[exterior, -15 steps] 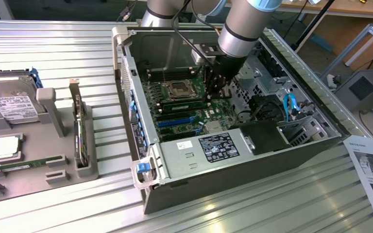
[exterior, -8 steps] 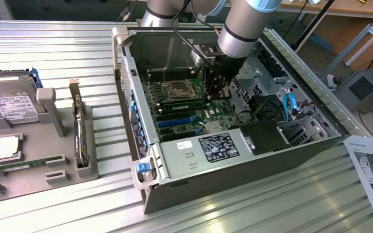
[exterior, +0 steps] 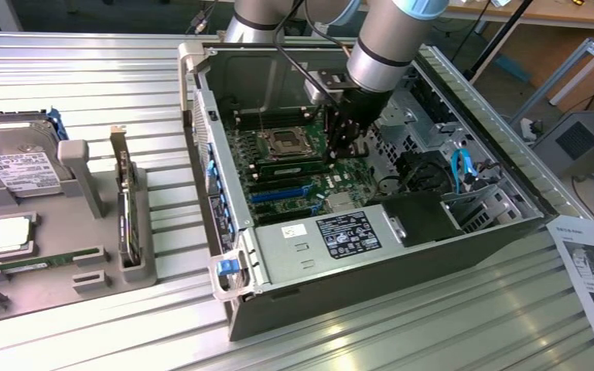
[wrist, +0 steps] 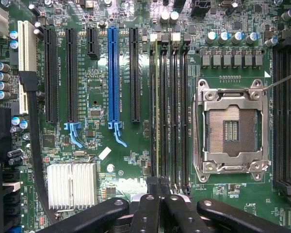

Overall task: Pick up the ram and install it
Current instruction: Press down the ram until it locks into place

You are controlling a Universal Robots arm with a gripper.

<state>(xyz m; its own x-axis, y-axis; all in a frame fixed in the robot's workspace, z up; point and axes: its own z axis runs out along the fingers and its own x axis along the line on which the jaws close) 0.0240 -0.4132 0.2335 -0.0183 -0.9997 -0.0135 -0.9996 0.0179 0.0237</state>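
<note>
Item: ram (wrist: 157, 111), standing edge-on in the memory slot farthest from the processor socket (wrist: 231, 128) in its bank.
Detail: gripper (wrist: 160, 188) closed on one end of it (apparently); hazard: one-ended pressure could tilt the stick, leaving the far end unseated.

The ram (wrist: 157, 111) is a long, thin green stick, seen edge-on in the wrist view as a narrow pale-green strip. It stands on edge in one of the four parallel black slots beside the processor socket, in the slot farthest from the socket, and runs nearly the slot's whole length. In the exterior view that bank of slots lies near the centre of the frame, inside the open case. Whether the ram is pressed fully home cannot be told. Another ram (exterior: 39, 263), green with small labels, lies in the grey holder at lower left.
</note>
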